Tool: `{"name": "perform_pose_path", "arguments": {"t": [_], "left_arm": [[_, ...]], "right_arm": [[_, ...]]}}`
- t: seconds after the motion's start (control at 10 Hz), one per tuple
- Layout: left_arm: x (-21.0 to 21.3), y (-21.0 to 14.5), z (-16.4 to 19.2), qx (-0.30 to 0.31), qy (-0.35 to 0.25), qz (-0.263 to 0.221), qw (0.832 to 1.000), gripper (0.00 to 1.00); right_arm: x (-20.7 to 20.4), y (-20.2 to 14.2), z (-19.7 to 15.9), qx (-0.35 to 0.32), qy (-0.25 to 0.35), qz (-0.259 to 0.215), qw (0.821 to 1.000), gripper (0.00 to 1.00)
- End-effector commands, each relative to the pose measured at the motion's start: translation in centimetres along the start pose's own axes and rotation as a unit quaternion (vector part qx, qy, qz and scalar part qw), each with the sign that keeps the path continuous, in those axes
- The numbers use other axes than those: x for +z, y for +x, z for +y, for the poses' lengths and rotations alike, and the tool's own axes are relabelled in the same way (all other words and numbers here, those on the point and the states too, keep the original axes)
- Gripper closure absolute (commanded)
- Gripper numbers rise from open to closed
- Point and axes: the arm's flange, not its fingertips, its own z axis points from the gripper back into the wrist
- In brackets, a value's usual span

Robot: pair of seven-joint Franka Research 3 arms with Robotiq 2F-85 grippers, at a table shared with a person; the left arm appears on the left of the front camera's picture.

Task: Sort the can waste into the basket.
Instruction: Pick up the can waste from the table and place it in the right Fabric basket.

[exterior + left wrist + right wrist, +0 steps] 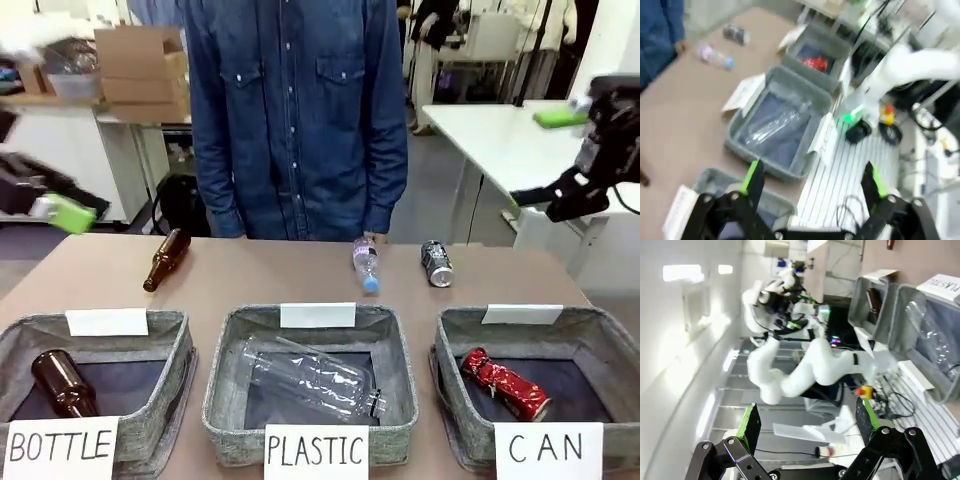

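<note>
Hovering at the left, my left gripper (pixel 812 179) has its fingers spread wide, gripping and touching nothing. Right of the middle, the dark can (pixel 436 263) lies on its side on the far part of the table (pixel 260 285), near a small plastic bottle (pixel 366 265). The red can (pixel 505 383), crumpled, lies in the CAN basket (pixel 610 335) at the near right. My right gripper (pixel 806 421), raised off to the right, is likewise spread wide and empty.
</note>
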Motion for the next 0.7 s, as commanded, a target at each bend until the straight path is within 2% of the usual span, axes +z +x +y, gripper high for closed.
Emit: {"name": "perform_pose_path", "arguments": {"t": [0.0,0.1,0.2,0.6], "left_arm": [[1.8,-4.0,2.7,0.013,-0.063,-0.261,0.963,0.00],[0.0,0.0,0.0,0.000,0.000,0.000,1.000,0.00],[0.0,0.0,0.0,0.000,0.000,0.000,1.000,0.00],[0.0,0.0,0.0,0.000,0.000,0.000,1.000,0.00]], "right_arm": [[-0.1,0.7,-1.2,-0.036,0.000,-0.029,0.999,0.00],[0.2,0.7,-2.3,-0.047,-0.021,-0.035,0.998,0.00],[0.0,0.2,-0.7,-0.015,0.003,-0.007,1.000,0.00],[0.0,0.2,-0.7,-0.015,0.003,-0.007,1.000,0.00]]}}
